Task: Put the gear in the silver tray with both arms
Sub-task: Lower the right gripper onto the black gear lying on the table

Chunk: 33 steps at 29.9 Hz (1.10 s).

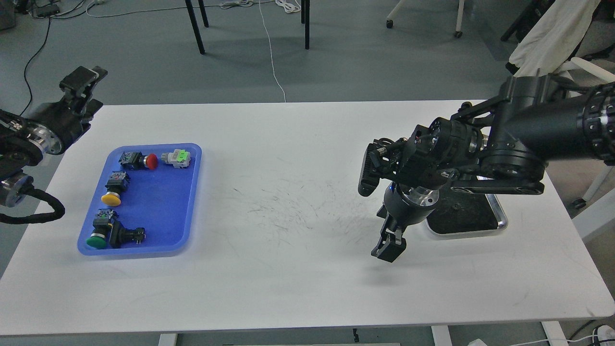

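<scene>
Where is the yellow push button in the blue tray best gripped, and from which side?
The yellow push button lies on its side. Grip its black body from above, across the flat left and right faces; the domed cap offers no flat hold.

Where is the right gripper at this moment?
In the head view, the right gripper points down over the white table, on its right half, just front-left of the silver tray.

The silver tray [499,222] lies flat near the right end of the white table [298,288], its shiny rim and dark scratched bottom mostly hidden behind the right arm [480,158]. A small dark speck rests on its bottom, too small to identify. The gear itself cannot be made out on the table.

The right arm reaches in from the right, its gripper [389,249] pointing down, just above the table in front of the tray; its fingers cannot be told apart. The left arm [43,129] is raised beyond the table's left edge, its gripper [82,79] up in the air, state unclear.
</scene>
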Tool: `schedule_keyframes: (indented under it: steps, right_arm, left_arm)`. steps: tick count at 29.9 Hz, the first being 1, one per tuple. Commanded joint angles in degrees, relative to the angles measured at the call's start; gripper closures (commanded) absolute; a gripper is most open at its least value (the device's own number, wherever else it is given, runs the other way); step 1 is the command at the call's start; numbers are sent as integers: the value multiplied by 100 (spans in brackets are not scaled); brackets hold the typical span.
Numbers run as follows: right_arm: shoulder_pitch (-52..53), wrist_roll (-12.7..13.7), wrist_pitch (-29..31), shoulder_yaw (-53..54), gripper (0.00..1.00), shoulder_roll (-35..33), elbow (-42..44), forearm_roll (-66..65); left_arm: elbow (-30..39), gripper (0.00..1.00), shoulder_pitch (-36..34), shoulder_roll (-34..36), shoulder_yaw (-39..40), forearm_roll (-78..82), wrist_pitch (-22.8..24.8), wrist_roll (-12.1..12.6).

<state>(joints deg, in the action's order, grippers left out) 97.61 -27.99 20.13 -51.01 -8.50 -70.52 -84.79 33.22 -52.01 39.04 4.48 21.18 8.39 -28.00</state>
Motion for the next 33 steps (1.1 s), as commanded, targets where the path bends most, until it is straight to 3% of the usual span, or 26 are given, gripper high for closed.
schedule_keyframes:
  steps: [1, 33]
  right_arm:
    - [-180, -1, -1, -23, 12, 103, 187, -73]
    - [-743, -1, -405, -269, 28, 332, 663, -398]
  left_arm:
    - [0, 9, 24, 25, 0, -26, 5, 0]
    - [-9, 8, 86, -1, 9, -44, -13, 0]
